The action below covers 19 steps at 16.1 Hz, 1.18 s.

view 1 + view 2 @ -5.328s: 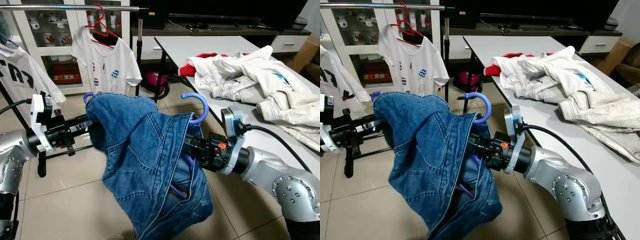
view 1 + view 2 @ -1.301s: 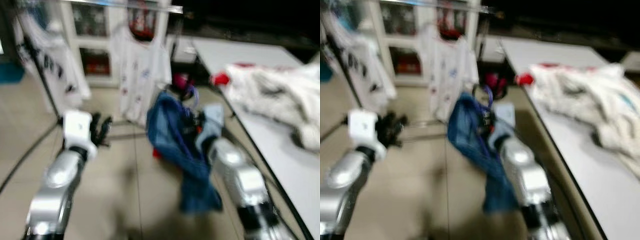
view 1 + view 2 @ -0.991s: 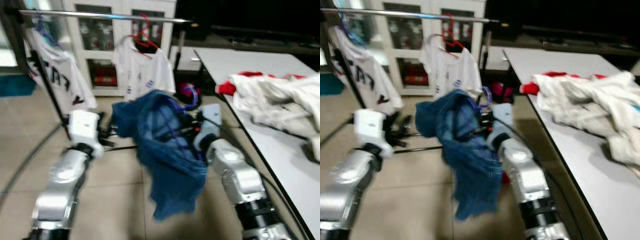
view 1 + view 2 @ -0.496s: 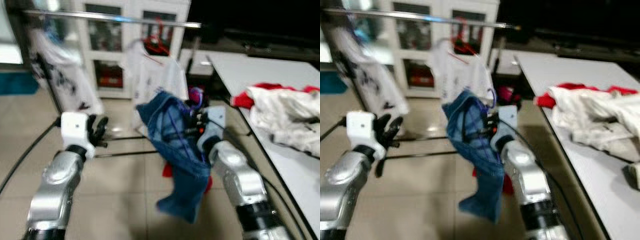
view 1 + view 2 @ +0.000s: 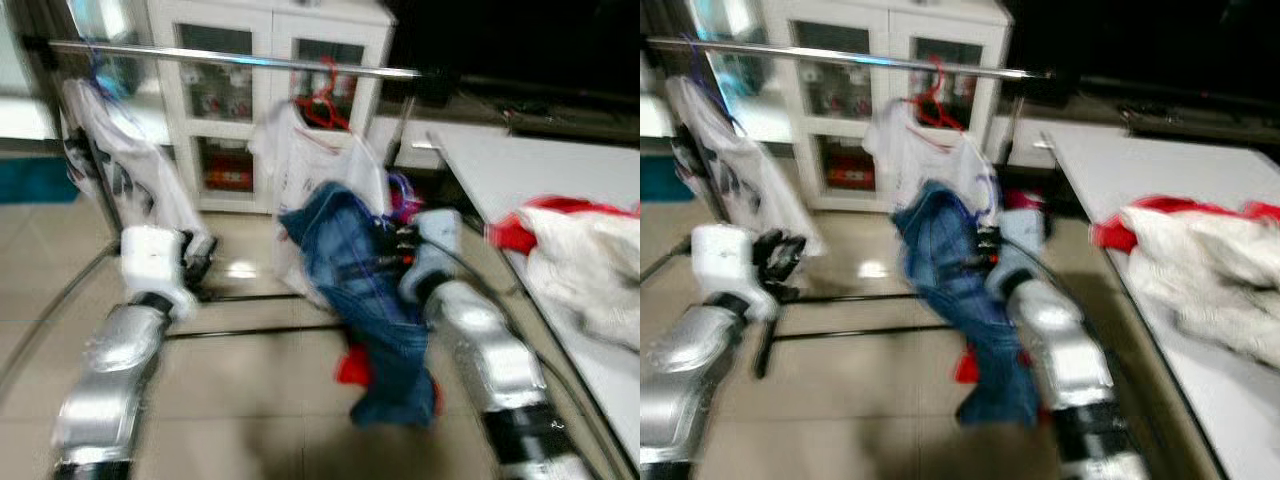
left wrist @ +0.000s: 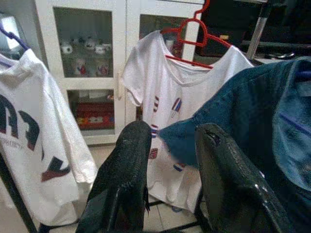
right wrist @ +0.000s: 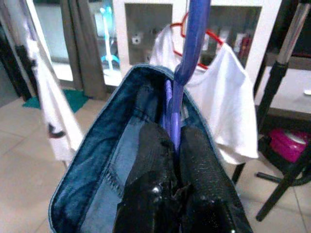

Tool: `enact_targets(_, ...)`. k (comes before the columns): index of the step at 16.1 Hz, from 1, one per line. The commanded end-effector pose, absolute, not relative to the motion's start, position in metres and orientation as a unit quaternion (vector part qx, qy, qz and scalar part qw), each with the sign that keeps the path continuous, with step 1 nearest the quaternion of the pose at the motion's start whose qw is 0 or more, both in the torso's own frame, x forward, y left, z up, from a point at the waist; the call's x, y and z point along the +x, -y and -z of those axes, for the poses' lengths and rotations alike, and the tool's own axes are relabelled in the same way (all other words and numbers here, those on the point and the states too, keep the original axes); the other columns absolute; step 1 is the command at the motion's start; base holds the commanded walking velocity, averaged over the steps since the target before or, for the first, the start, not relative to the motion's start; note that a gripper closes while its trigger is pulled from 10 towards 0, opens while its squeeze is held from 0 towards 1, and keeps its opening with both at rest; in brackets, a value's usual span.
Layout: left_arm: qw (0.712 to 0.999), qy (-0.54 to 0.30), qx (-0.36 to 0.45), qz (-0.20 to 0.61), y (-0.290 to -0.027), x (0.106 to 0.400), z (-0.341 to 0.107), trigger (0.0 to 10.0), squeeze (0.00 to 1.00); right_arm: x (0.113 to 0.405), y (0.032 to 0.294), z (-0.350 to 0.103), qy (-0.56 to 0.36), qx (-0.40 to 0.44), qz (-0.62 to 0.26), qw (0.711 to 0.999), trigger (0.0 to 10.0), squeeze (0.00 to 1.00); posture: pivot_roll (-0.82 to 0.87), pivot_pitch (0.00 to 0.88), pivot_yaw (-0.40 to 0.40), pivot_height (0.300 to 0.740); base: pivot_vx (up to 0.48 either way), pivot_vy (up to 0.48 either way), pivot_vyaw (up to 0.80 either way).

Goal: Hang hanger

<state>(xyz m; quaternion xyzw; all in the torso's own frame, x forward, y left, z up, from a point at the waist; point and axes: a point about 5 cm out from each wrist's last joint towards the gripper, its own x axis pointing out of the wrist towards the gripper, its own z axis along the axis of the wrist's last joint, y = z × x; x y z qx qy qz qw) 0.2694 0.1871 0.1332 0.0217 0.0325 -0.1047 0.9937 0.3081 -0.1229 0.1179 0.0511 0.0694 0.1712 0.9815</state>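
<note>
Blurred rail, right gripper pinching hanger

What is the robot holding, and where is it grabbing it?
The right pincer grips the purple hanger by its stem, just under the hook, with blue jeans draped on it. The left pincer holds nothing.

Left gripper has released the denim garment; it now apparently hangs from right gripper alone.

Blurred head views downward; both wrist cameras close, toward the white cabinet.
</note>
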Motion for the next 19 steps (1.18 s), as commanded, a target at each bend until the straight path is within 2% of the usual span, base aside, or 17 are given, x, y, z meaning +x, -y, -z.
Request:
enact_targets(1, 0.994, -0.027, 0.031, 0.099, -0.192, 0.267, -0.138, 10.0, 0.00, 0.310, 0.114, -0.126, -0.053, 0.053, -0.182, 0.980, 10.0, 0.00, -0.02, 0.000, -0.088, 0.740, 0.412, 0.000, 0.79)
enact_targets(9, 0.992, -0.019, 0.051, 0.113, -0.191, 0.274, -0.144, 10.0, 0.00, 0.316, 0.112, -0.134, -0.039, 0.067, -0.170, 0.982, 10.0, 0.00, -0.03, 0.000, -0.076, 0.740, 0.409, 0.000, 0.06)
enact_targets(19, 0.991, -0.016, 0.047, 0.121, -0.187, 0.270, -0.147, 10.0, 0.00, 0.305, 0.121, -0.140, -0.035, 0.047, -0.160, 0.985, 10.0, 0.00, -0.07, 0.000, -0.088, 0.740, 0.407, 0.000, 0.00)
